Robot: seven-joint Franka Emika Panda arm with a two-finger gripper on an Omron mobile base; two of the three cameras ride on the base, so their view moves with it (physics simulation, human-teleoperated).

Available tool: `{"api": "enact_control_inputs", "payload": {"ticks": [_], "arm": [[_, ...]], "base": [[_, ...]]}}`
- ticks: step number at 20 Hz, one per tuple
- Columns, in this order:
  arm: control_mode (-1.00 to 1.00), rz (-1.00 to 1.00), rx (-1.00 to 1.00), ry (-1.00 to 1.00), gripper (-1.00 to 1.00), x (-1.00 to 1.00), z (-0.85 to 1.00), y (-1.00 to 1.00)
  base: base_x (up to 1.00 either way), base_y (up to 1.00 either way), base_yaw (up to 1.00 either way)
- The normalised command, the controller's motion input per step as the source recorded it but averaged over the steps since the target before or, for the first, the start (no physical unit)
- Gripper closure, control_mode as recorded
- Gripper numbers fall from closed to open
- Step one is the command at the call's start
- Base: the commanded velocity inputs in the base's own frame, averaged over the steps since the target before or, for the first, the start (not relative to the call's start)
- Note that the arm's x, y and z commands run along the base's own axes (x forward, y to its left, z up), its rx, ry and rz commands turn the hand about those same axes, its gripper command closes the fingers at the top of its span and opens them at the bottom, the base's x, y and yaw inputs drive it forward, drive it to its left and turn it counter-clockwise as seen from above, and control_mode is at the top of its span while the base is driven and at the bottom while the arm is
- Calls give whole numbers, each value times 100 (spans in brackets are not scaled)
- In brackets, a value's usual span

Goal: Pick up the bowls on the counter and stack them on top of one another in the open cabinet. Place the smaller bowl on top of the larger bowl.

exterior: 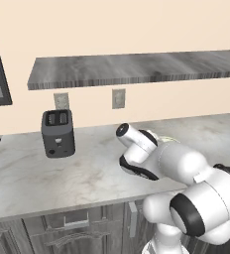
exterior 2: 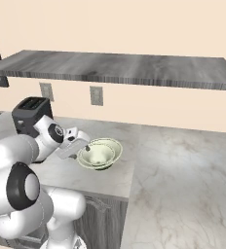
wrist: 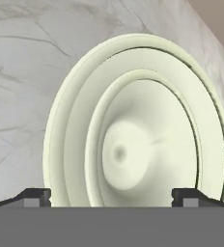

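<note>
Item count, kitchen scene
Two bowls [exterior 2: 100, 154], nested; one toaster [exterior: 58, 133]; two wall outlets [exterior: 118, 98]; one shelf slab [exterior: 137, 67]; one counter [exterior: 47, 173].

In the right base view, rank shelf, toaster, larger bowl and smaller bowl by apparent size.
1. Shelf
2. Toaster, partly behind the arm; roughly even with the next
3. Larger bowl
4. Smaller bowl, nested inside it

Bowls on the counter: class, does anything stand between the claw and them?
No. The open claw sits right at the smaller bowl, which is nested in the larger bowl. The toaster stands behind the arm.
</note>
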Motion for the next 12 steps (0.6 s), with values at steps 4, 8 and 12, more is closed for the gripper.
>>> {"api": "enact_control_inputs", "payload": {"ticks": [4,8,12], "arm": [[-100,-1,0,3,-100,0,0,0],[-100,-1,0,5,-100,-3,3,0],[-100,-1,0,6,-100,-10,8,0]], "base": [[0,0,0],[0,0,0],[0,0,0]]}}
